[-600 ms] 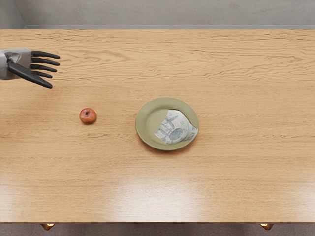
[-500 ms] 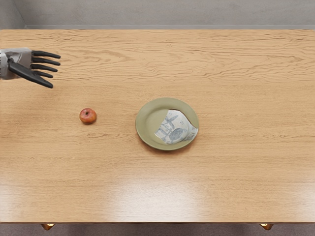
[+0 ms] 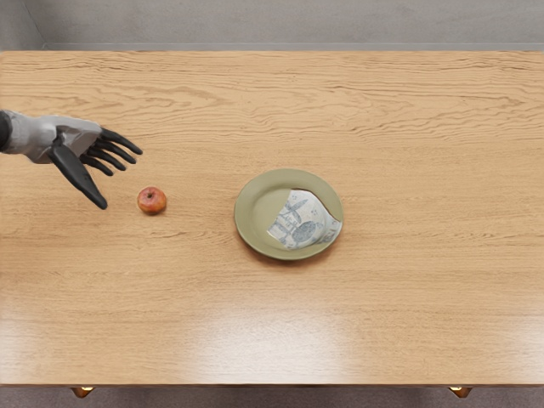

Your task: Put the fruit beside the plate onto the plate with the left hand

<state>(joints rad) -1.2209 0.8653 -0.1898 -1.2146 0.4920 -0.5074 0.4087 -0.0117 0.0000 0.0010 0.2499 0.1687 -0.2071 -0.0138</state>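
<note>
A small red apple (image 3: 152, 200) lies on the wooden table, well to the left of an olive-green plate (image 3: 257, 204) with a blue-and-white pattern on its right half. My left hand (image 3: 106, 170) reaches in from the left edge, its dark fingers spread and holding nothing. It hovers just up and to the left of the apple, a short gap apart from it. The thumb points down toward the apple's left side. The right hand does not show.
The wooden table (image 3: 408, 289) fills nearly the whole view, its far edge meeting a grey wall at the top and its near edge running along the bottom.
My left hand has moved right and down toward the apple and has tilted its fingers downward. The apple and plate have stayed put.
</note>
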